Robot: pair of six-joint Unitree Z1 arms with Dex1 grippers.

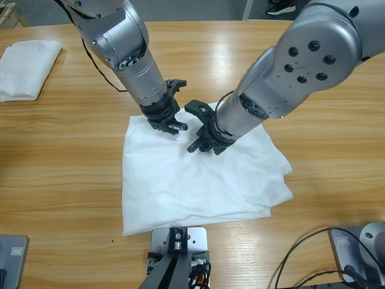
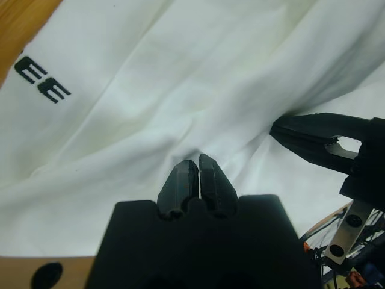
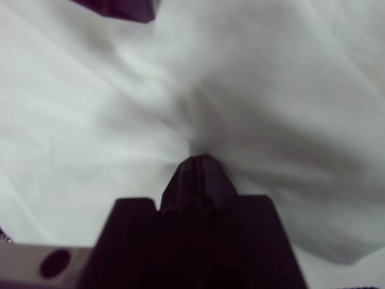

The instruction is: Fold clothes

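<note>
A white garment lies spread and rumpled on the wooden table, roughly square, with a folded edge along its front. The left wrist view shows small black letters near the garment's edge. My left gripper comes from the upper left and is shut on a pinch of the cloth near its far edge. My right gripper comes from the upper right, a little nearer the middle. It is shut on a bunched ridge of the fabric. The two grippers are a few centimetres apart.
A second white cloth lies folded at the table's far left. Bare wood surrounds the garment on the left, right and front. Cables trail at the front right.
</note>
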